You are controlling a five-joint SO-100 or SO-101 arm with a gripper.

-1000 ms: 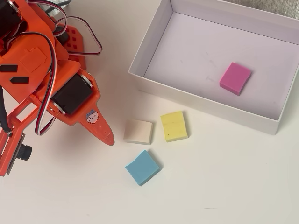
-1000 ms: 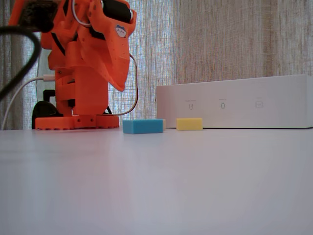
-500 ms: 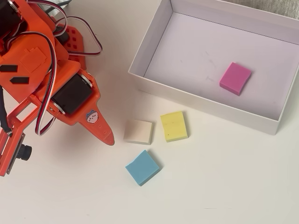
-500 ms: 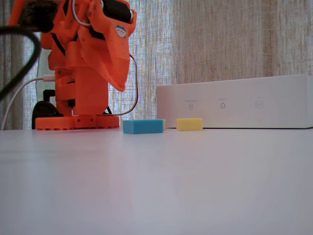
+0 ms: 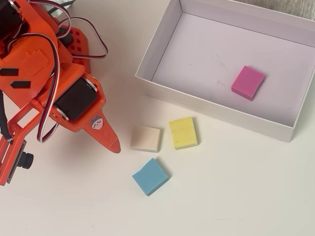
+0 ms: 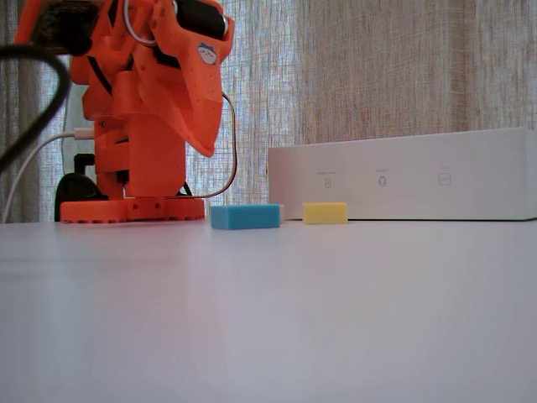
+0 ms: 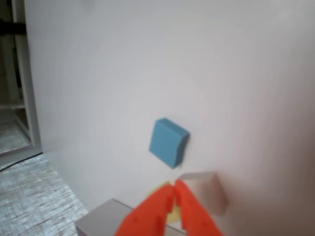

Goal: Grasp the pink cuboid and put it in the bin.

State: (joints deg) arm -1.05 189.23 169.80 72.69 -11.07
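Overhead view: gripper point(image 5: 114, 145) tip points down-right over bare table point(image 5: 236, 196), fingers pressed together w/ nothing between them.
Pink cuboid point(image 5: 248, 82): lies flat on floor of bin point(image 5: 147, 54), toward its right half, well apart from gripper and across the bin's near wall from it.
Other blocks: cream block point(image 5: 145, 138) just right of gripper tip, not touching; yellow block point(image 5: 183, 132) beside cream one, near bin's front wall; blue block point(image 5: 150, 176) below them, turned at an angle.
Arm point(image 5: 49, 83): orange, fills upper-left corner, white and dark cables looped over it.

Fixed view: arm point(image 6: 151, 101) stands at left on its base, gripper point(image 6: 207, 148) tip hangs above table point(image 6: 268, 319), pointing down, clear of surface.
Bin point(image 6: 403, 175): long white wall at right; pink cuboid hidden behind it.
Blocks: blue block point(image 6: 245, 217) and yellow block point(image 6: 325, 212) sit side by side in front of bin; a sliver of cream shows between them.

Wrist view: gripper point(image 7: 174, 189) enters from bottom edge, orange tips meet w/ only a thin slit.
Blue block point(image 7: 169, 142): just above tips, apart from them.
Cream block point(image 7: 204, 191): right beside tips; can't tell if touching.
Yellow: small patch shows behind fingers.
Pink cuboid: not seen here.
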